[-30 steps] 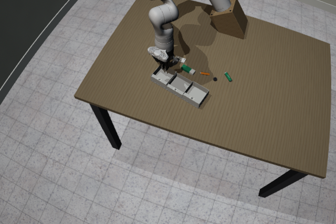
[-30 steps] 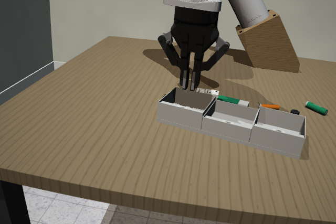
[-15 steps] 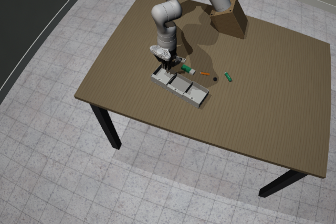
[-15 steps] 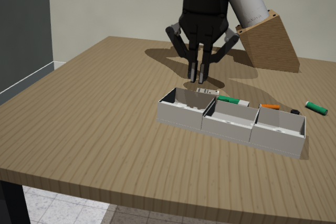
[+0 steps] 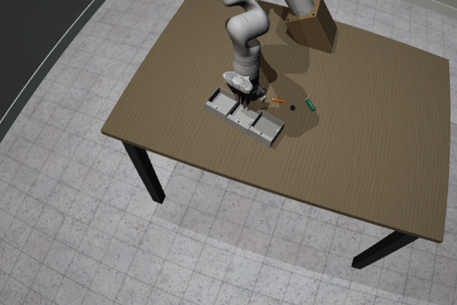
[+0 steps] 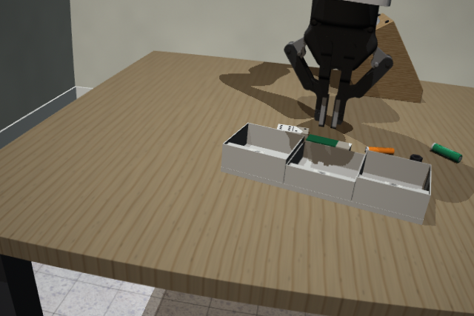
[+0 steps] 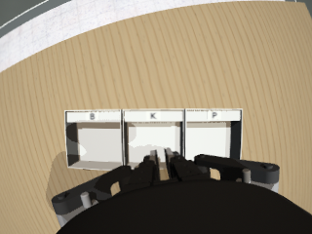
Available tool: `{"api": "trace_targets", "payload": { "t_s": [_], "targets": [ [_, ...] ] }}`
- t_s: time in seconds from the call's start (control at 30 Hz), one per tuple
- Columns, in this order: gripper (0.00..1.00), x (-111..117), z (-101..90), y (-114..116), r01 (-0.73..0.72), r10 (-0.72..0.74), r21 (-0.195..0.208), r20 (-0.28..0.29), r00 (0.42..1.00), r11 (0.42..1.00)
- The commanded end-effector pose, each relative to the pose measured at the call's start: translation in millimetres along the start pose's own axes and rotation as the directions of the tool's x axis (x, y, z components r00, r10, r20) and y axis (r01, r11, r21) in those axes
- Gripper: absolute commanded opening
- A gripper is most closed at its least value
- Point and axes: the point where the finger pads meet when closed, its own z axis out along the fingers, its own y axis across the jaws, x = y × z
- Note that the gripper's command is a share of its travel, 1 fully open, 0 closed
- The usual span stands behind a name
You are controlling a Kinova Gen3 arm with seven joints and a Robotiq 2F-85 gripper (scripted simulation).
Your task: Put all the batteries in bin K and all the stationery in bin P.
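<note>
My gripper (image 5: 245, 105) (image 6: 328, 126) (image 7: 161, 157) is shut, with a narrow empty gap between its fingertips, above the back of bin K (image 5: 241, 128) (image 6: 321, 182) (image 7: 168, 116). Bin P (image 5: 216, 111) (image 6: 252, 161) (image 7: 226, 116) adjoins K; nothing shows inside either, though their floors are partly hidden. A green cylinder (image 5: 310, 104) (image 6: 446, 152), like a battery, lies right of the bins. A smaller orange cylinder (image 5: 278, 100) (image 6: 381, 150), also battery-like, lies behind them. A green block with a white end (image 5: 254, 91) (image 6: 322, 140), like an eraser, lies behind K, partly covered by the gripper in the top view.
Bin B (image 5: 260, 138) (image 6: 390, 199) (image 7: 104, 117) adjoins K on the other side. A white domino-like piece (image 6: 289, 128) lies behind P. A small black round piece (image 5: 292, 108) (image 6: 415, 158) lies behind B. The wooden arm base (image 5: 313, 33) (image 6: 394, 71) stands farther back.
</note>
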Motion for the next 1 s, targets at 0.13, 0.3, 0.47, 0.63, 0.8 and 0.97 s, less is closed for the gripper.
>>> {"api": "trace_targets", "payload": {
  "t_s": [0.13, 0.3, 0.47, 0.63, 0.8, 0.97],
  "targets": [
    [0.09, -0.5, 6.8, -4.0, 0.009, -0.009, -0.003, 0.001, 1.000, 1.000],
    [0.09, -0.5, 20.1, -3.9, 0.009, -0.009, -0.003, 0.001, 1.000, 1.000],
    [0.09, -0.5, 33.5, -3.9, 0.009, -0.009, -0.003, 0.001, 1.000, 1.000],
    [0.09, -0.5, 41.5, -3.8, 0.009, -0.009, -0.003, 0.001, 1.000, 1.000],
    [0.09, -0.6, 53.9, -3.8, 0.009, -0.009, -0.003, 0.001, 1.000, 1.000],
    [0.09, -0.6, 53.9, -3.8, 0.009, -0.009, -0.003, 0.001, 1.000, 1.000]
  ]
}}
